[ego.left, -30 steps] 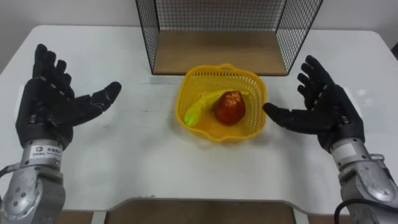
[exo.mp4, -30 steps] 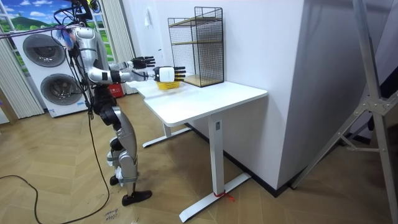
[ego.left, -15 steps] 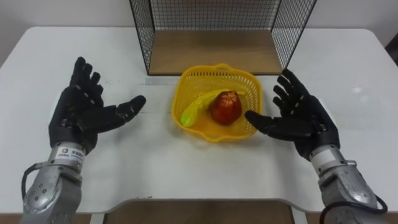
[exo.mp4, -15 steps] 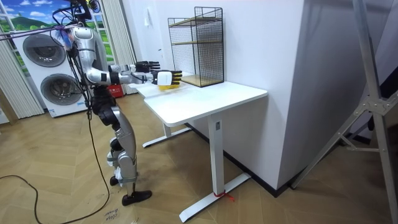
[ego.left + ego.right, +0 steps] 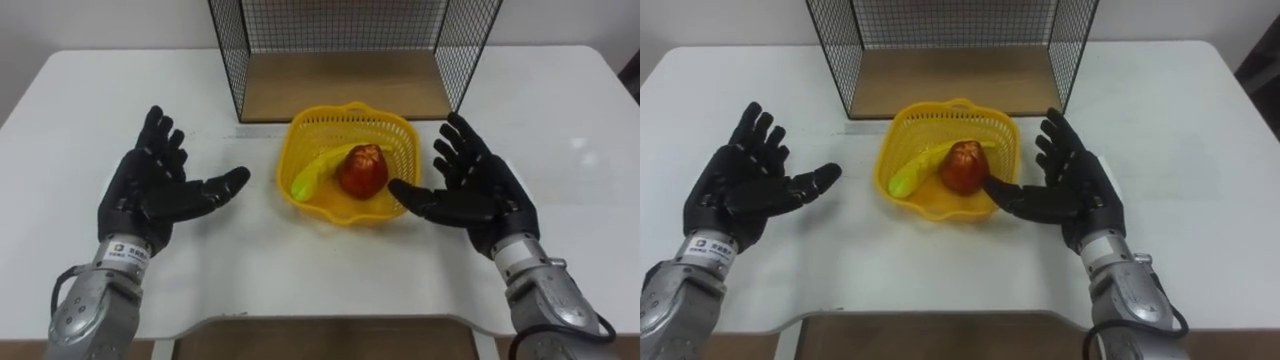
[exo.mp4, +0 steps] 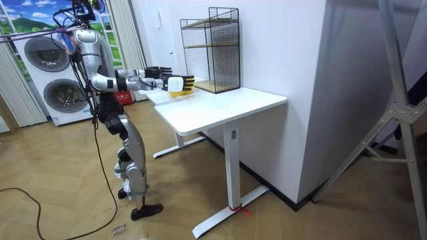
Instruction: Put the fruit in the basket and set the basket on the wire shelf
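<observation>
A yellow mesh basket (image 5: 300, 135) sits on the white table (image 5: 560, 110) in front of the wire shelf (image 5: 350, 85). Inside it lie a red apple (image 5: 364, 170) and a yellow-green banana (image 5: 315, 177). My right hand (image 5: 478, 190) is open just right of the basket, palm turned toward it and thumb at its front rim. My left hand (image 5: 155, 190) is open too, palm facing the basket, with a gap of bare table between them. In the room view I stand at the table's end with both arms stretched toward the basket (image 6: 179, 91).
The wire shelf's wooden base (image 5: 345, 95) lies directly behind the basket, its front open. Bare tabletop spreads on both sides of the hands. In the room view washing machines (image 6: 50, 80) stand behind me.
Both hands have drawn inward toward the basket; the right hand now has its thumb at the rim, and the left hand has closed much of its gap. The basket has not moved.
</observation>
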You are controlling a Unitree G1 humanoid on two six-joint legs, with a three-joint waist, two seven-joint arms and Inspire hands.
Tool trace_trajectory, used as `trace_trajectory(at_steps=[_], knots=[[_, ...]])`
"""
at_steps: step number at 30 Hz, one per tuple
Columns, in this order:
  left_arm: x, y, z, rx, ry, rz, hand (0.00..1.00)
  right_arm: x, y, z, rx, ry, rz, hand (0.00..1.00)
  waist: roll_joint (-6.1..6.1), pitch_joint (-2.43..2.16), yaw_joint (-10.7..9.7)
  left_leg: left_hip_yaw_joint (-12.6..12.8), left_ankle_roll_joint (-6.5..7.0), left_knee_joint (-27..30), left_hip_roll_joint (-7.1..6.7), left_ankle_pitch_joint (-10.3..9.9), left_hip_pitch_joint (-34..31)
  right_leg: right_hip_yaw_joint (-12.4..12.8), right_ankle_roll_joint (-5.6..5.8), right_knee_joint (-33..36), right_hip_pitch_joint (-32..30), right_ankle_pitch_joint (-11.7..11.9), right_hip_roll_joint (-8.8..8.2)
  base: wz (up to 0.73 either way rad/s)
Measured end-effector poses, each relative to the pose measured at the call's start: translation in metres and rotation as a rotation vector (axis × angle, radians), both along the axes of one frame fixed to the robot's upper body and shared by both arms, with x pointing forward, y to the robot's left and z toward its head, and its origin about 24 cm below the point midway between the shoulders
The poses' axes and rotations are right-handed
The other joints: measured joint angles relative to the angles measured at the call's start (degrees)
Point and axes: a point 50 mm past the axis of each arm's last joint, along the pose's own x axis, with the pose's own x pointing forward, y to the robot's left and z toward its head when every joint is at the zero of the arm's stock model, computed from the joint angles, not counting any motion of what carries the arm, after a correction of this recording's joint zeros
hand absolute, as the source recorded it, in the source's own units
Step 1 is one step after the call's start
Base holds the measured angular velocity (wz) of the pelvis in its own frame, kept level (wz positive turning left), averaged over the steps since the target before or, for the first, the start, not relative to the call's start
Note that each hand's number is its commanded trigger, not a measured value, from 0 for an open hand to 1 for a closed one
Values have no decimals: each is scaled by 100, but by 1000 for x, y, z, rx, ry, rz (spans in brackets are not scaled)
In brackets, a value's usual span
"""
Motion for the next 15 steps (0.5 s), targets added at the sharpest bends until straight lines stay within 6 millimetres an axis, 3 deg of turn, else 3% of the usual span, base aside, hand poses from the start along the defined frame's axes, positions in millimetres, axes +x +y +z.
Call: trace_trajectory(at_steps=[6,15], knots=[[0,-3,0,-3,-3,-38,0,0,7,-2,23,-1,34,0,-12,3,-2,35,1,8,1,3,25,18,0,1,-9,0,-1,-3],[-1,-14,-7,-18,27,-154,0,-1,14,-10,37,34,69,0,-104,62,-28,49,1,17,-2,3,28,1,-6,6,-17,5,-10,0]])
